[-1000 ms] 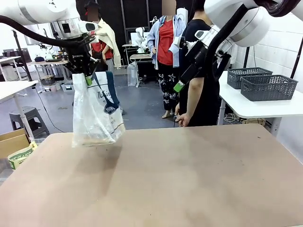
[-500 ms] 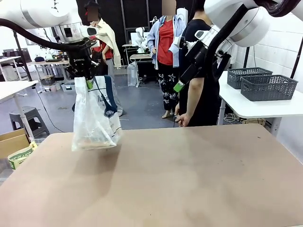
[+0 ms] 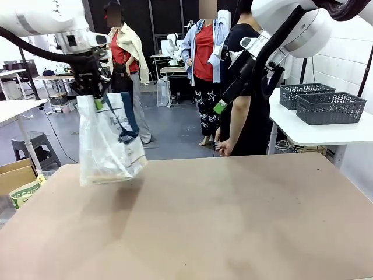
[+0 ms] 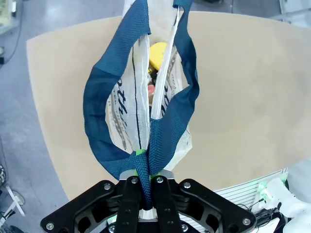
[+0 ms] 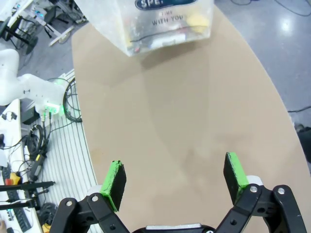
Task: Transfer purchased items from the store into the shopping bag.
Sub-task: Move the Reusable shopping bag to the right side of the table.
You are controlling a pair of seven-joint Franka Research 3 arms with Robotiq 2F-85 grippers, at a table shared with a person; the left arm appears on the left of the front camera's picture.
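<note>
Two grippers show, each in a different state. The left gripper [image 3: 93, 100] hangs high at about ten o'clock in the front view, its fingers pressed together on the navy handles [image 4: 167, 128] of the shopping bag [image 3: 108, 146]. The bag dangles clear of the tan table [image 3: 233, 221], above its far-left corner, with a flat tan packet [image 3: 108, 173] lying in its bottom. From the left wrist, the straps run up out of the clamped jaws, and a yellow pack [image 4: 158, 54] lies inside the bag's mouth. The right gripper [image 5: 174, 182] is spread wide and empty, raised at about one o'clock in front of a person in black [image 3: 247, 125]. Two dark grey baskets [image 3: 329, 108] sit on a white side table at three o'clock.
</note>
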